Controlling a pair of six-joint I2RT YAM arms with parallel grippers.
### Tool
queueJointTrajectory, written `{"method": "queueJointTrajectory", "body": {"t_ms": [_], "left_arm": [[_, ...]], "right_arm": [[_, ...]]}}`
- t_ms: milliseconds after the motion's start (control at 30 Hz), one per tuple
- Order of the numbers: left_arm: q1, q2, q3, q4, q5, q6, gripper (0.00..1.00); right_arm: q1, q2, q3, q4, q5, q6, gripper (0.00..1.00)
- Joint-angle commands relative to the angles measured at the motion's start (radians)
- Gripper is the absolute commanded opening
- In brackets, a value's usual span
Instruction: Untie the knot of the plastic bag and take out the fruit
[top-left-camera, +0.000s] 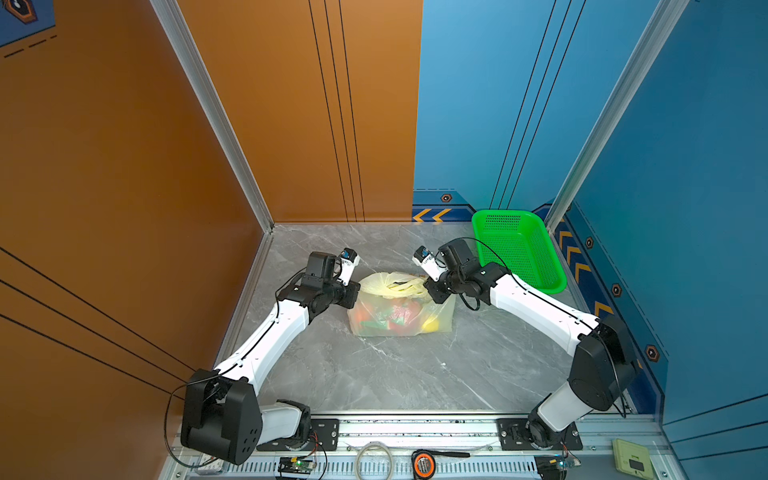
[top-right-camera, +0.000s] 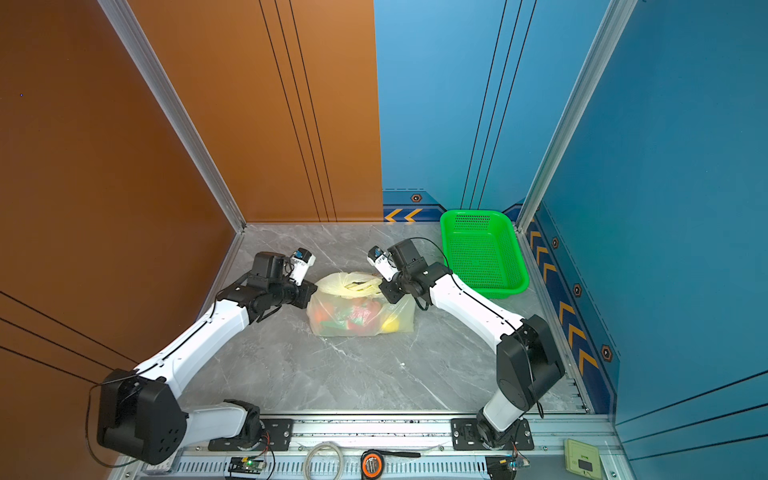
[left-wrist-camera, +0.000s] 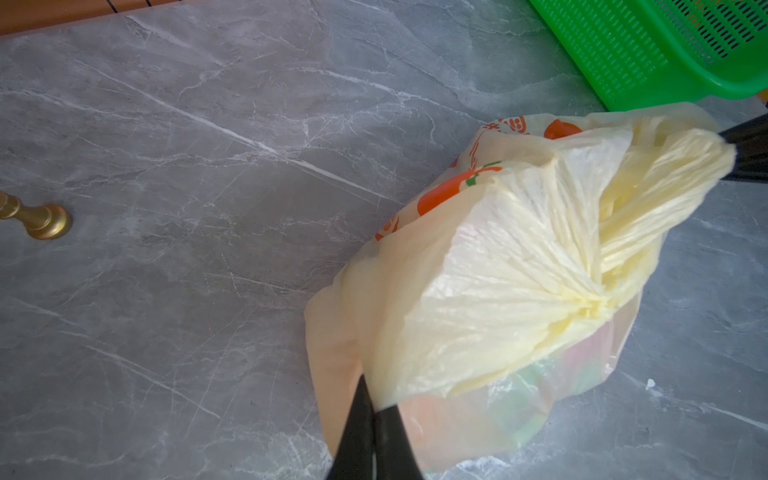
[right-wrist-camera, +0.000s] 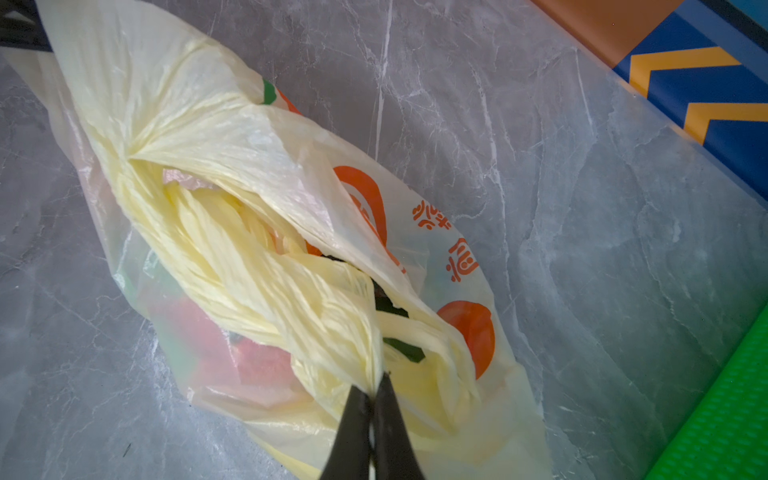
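The knot (left-wrist-camera: 594, 301) sits on top of the plastic bag (top-left-camera: 399, 322), a tight bunch from which creased pale yellow film fans out and a thick twisted handle strip runs off to one side. The right fingers (right-wrist-camera: 353, 424) are closed flat together on the end of that twisted strip, the plastic squeezed to a narrow neck between their tips; in the left wrist view the same black fingertips show at the far end of the strip, which stretches taut from the bunch. The left fingers (left-wrist-camera: 353, 432) are likewise pressed shut, pinching a fold of the bag's film on the side of the bag opposite the strip, with the film drawn up into a ridge toward the knot. The fruit (top-left-camera: 395, 318) lies inside the bag, showing through the thin wall as red, orange, green and yellow shapes, and a dark green piece shows in a gap beneath the strip in the right wrist view. The bag, printed with orange fruit and lettering, rests on the grey marbled bench (top-left-camera: 395, 374) about midway between the two arms in both top views. A bright green perforated basket (top-left-camera: 519, 249) stands at the bench's far right corner, just beyond the right arm. A small brass figure (left-wrist-camera: 39, 220) stands on the bench well apart from the bag.
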Motion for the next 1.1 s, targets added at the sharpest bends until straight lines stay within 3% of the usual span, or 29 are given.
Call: {"method": "queueJointTrajectory", "body": {"t_ms": [0,267,700,1033,1067], "left_arm": [[0.002,-0.014,0.003,-0.005,0.017,-0.008,0.0],[0.003,-0.019,0.003,-0.011,0.015,-0.012,0.0],[0.027,-0.06,-0.092,-0.007,0.01,-0.031,0.0],[0.017,-0.078,-0.081,-0.005,0.026,-0.033,0.0],[0.014,-0.084,-0.076,-0.005,0.026,-0.031,0.0]], "right_arm": [[-0.032,-0.049,-0.021,-0.005,-0.004,0.031,0.0],[-0.08,-0.08,-0.05,-0.022,0.011,0.081,0.0],[-0.219,-0.261,-0.263,-0.006,0.057,0.261,0.0],[-0.245,-0.276,-0.237,-0.057,0.029,0.289,0.0],[-0.245,-0.283,-0.226,-0.068,0.011,0.283,0.11]]}}
